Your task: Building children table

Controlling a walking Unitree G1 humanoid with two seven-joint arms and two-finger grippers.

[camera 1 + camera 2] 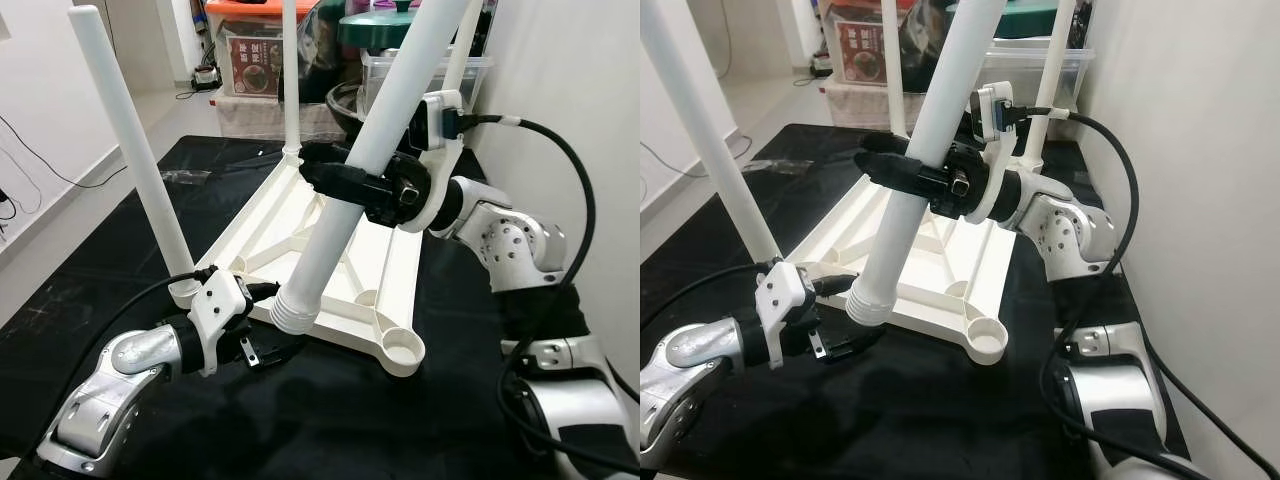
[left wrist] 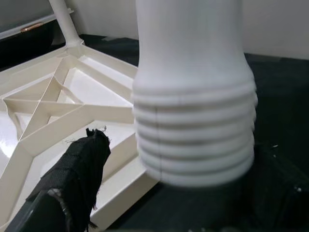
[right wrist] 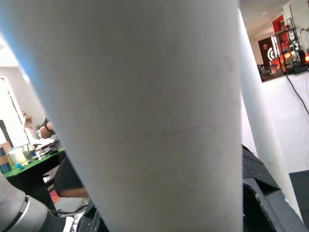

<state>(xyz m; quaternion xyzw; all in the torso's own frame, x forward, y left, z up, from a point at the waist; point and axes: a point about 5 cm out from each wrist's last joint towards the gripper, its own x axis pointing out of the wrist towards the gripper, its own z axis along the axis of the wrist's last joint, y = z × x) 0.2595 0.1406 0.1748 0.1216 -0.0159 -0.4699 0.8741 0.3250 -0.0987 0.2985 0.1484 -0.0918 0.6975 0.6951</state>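
**Ana:** Over the upturned white tabletop (image 1: 300,215), the right gripper (image 1: 345,183) has its jaws pinched tight around the loose white leg (image 1: 375,140), gripping it partway up the shaft. The leg is tilted, and its ribbed threaded end (image 1: 293,308) is low over the tabletop's near edge, just left of the empty corner socket (image 1: 403,348).

**Ben:** And the left gripper (image 1: 262,340)?

**Ana:** Low on the black mat (image 1: 330,420), just beside that ribbed end. One black finger (image 2: 79,166) shows in its wrist view, pointing at the tabletop's ribbed underside, with the threaded end looming close and blurred. Whether those jaws are spread or pressed together, I cannot tell.

**Ben:** How much of the children's table is standing?

**Ana:** The tabletop lies underside up on the mat. A fitted leg (image 1: 130,150) rises at its near left corner, another leg (image 1: 290,80) at the far left corner, and a third (image 1: 460,55) at the far side behind the held one. The tops of the two far legs are cut off by the frame.

**Ben:** Surroundings?

**Ana:** A white wall (image 1: 560,70) on the right, clear storage boxes (image 1: 265,60) beyond the mat's far edge, and pale floor (image 1: 60,215) with a thin black cable to the left. The right wrist view is nearly all blurred white leg, with a seated person (image 3: 67,181) dimly behind.
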